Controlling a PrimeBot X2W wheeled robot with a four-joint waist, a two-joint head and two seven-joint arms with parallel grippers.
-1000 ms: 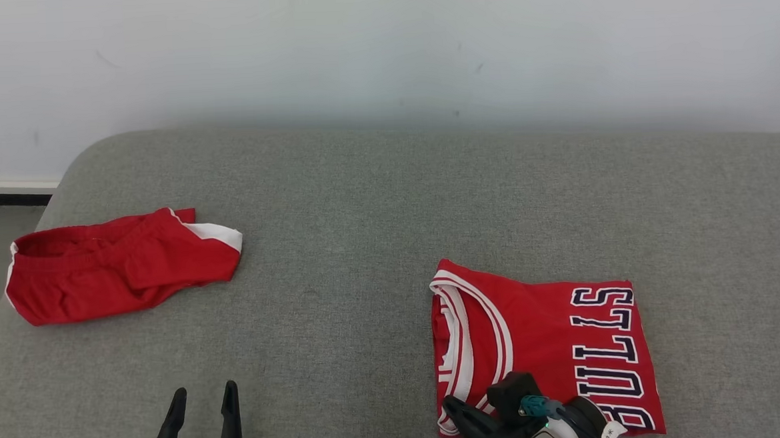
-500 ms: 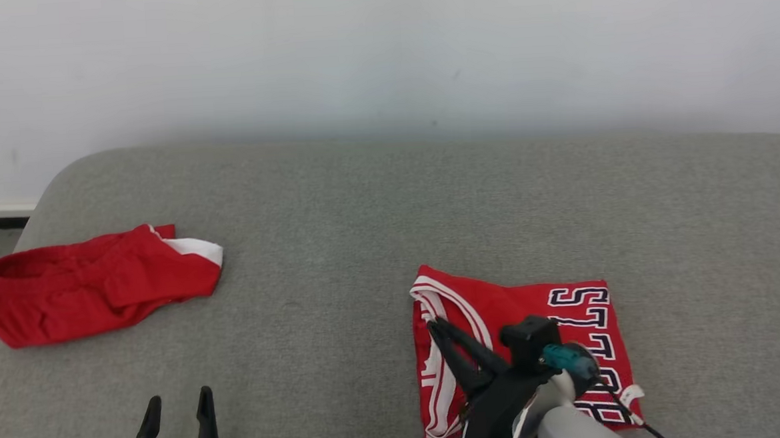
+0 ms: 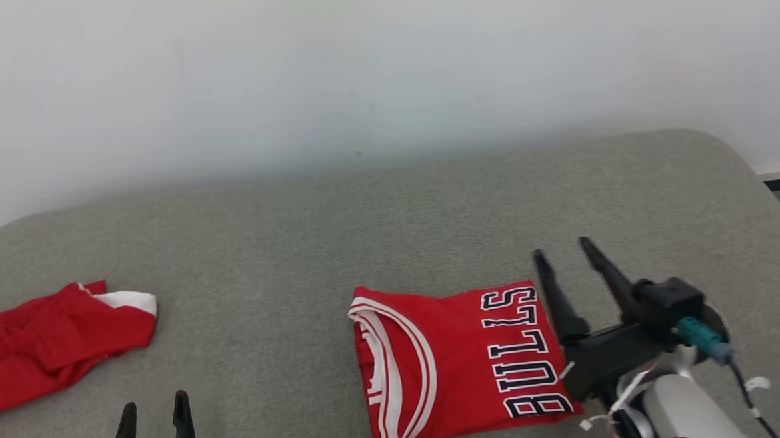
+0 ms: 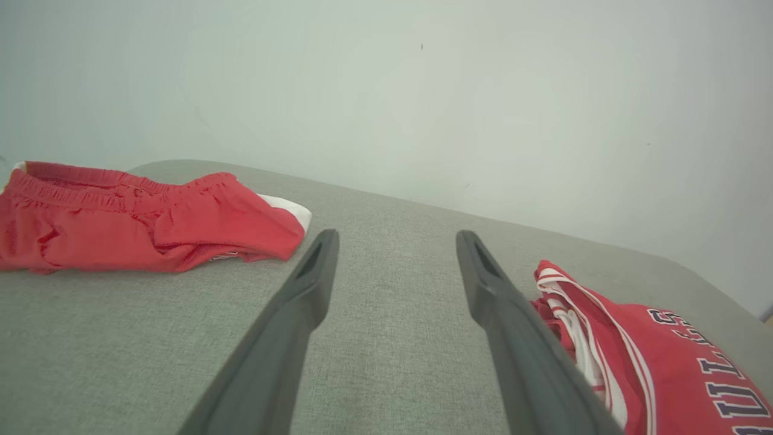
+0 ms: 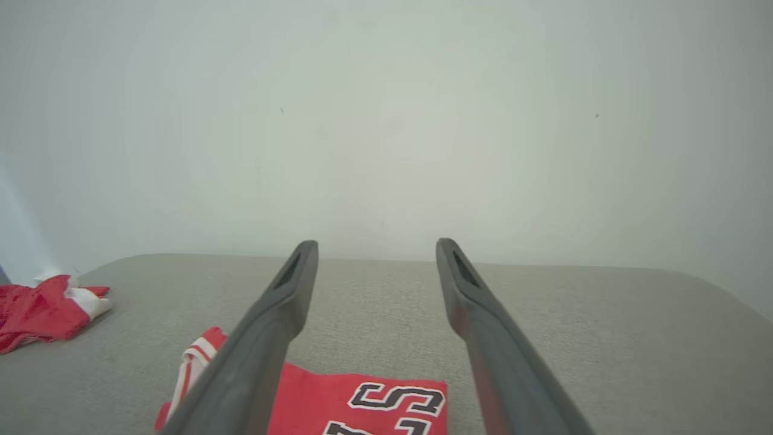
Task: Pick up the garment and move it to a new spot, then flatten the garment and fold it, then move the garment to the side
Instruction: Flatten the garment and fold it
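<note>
At the near edge of the head view, the left gripper [image 3: 154, 401] is seen low on the left with its two dark fingers pointing up toward the wall, jaws spread apart and nothing held between them. In its own wrist view, the left gripper [image 4: 397, 238] is shown above bare grey fabric. On the near right, a pale forearm [image 3: 680, 414] is angled up and inward. It ends in the right gripper [image 3: 561, 248], whose jaws are likewise released and empty, with the fingers tilted up and to the left. A teal connector [image 3: 700, 339] is fixed at that wrist.

The folded red jersey [image 3: 450, 356] is laid flat on the grey padded surface [image 3: 298, 250], right of centre and just beside the right gripper. Its white-striped neckline is turned left and its dark lettering right. The near finger does not touch its right edge. From the right wrist view, the jersey [image 5: 362, 399] is seen below the parted fingers.

Well apart, at the far left, a pair of crumpled red shorts [image 3: 49, 343] is left lying on the same surface. Beyond the rounded far edge, a plain white wall [image 3: 355, 60] is seen.
</note>
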